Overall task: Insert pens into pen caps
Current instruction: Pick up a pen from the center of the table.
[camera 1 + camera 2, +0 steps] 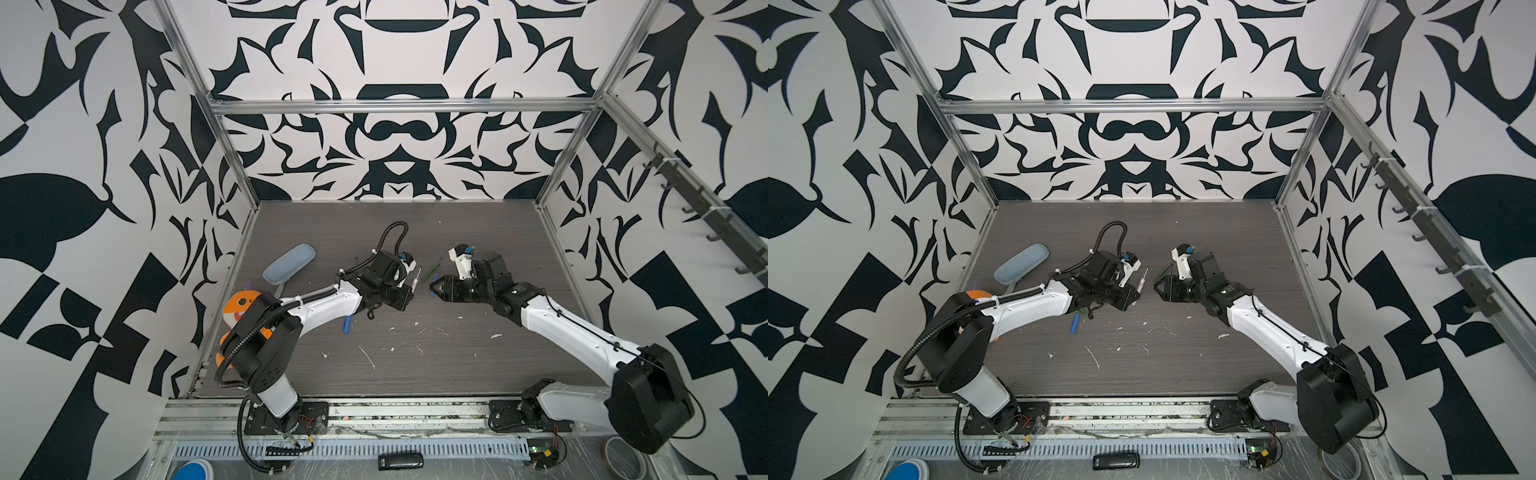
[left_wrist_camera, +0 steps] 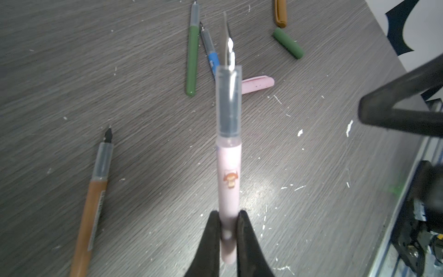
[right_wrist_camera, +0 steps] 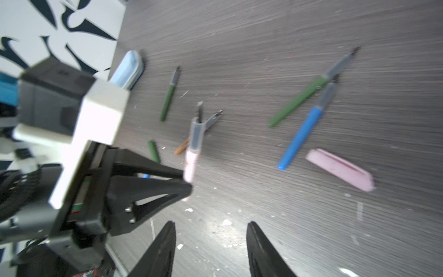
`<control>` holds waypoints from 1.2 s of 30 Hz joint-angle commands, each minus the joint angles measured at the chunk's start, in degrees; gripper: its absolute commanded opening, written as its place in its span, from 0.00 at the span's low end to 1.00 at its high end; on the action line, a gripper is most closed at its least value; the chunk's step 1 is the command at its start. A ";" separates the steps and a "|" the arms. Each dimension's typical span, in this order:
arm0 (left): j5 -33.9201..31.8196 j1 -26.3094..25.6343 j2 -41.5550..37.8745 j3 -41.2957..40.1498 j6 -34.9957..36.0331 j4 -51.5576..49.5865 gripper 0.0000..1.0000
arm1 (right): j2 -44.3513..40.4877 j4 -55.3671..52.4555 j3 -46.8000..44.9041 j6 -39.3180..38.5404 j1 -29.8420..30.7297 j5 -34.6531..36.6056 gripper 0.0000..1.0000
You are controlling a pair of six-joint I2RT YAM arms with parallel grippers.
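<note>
left hand [image 2: 229,214] clamped on pink pen [image 2: 227,179], right hand [image 3: 211,224] apart, pink cap [image 3: 340,170] lying ahead

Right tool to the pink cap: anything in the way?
Nothing visible. In the right wrist view, only bare table lies between the open right tool and the pink cap. The blue pen lies close beside the cap's end, not touching it and off the path, though a finger might nudge it.

- High at 6 o'clock, looking down toward 12; whole table [image 1: 457,374] in both top views.
- Wrists: close, low, left toward 2, right toward 9; pink pen [image 2: 228,191] shared.
</note>
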 commanded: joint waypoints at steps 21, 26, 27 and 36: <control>11.59 -0.09 -4.17 -5.46 -2.37 11.31 0.06 | 6.80 12.56 1.19 8.72 2.51 -1.11 0.34; 12.10 -0.09 -4.02 -5.53 -2.48 11.45 0.06 | 7.62 12.49 1.37 9.19 2.53 -1.22 0.19; 12.26 -0.10 -4.06 -5.63 -2.45 11.53 0.06 | 7.62 12.54 1.33 9.25 2.52 -1.21 0.15; 14.27 -0.09 -3.82 -7.75 -4.82 16.74 0.38 | 6.71 13.55 0.67 9.87 3.00 -1.86 0.00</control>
